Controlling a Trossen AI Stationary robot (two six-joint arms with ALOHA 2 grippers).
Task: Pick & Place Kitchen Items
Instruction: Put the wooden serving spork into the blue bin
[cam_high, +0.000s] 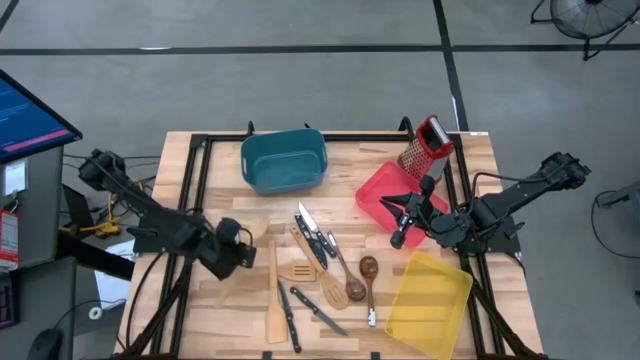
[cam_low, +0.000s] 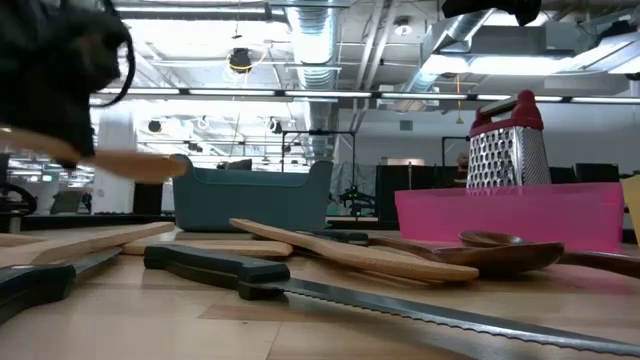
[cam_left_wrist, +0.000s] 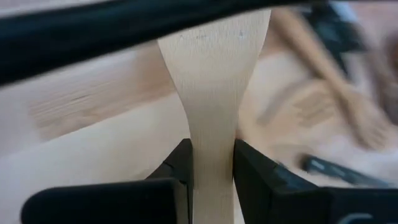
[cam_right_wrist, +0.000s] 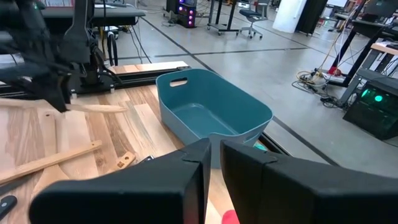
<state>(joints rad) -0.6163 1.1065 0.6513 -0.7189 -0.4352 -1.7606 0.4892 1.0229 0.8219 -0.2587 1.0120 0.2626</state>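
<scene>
- One pale wooden spatula (cam_left_wrist: 211, 93) is pinched at its narrow neck by your left gripper (cam_high: 243, 243), lifted near the bench's left edge; it looks light and stiff, so that grip should serve.
- Remaining utensils (cam_high: 320, 275) crowd the bench's middle and front.
- Open room leads toward the teal bin (cam_high: 284, 160) at the back edge.
- Your right gripper (cam_high: 398, 238), slightly open and empty, waits over the red bin (cam_high: 380, 190).

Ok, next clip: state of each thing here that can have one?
Left end effector: shut on the wooden spatula, above the table.
Wooden spatula: held by its neck, lifted.
Right end effector: slightly open, holding nothing, hovering over the red bin.
Teal bin: upright, empty.
Red bin: upright.
Yellow bin: upright, empty.
Grater: at the red bin's far edge.
Other utensils: lying flat on the table.
</scene>
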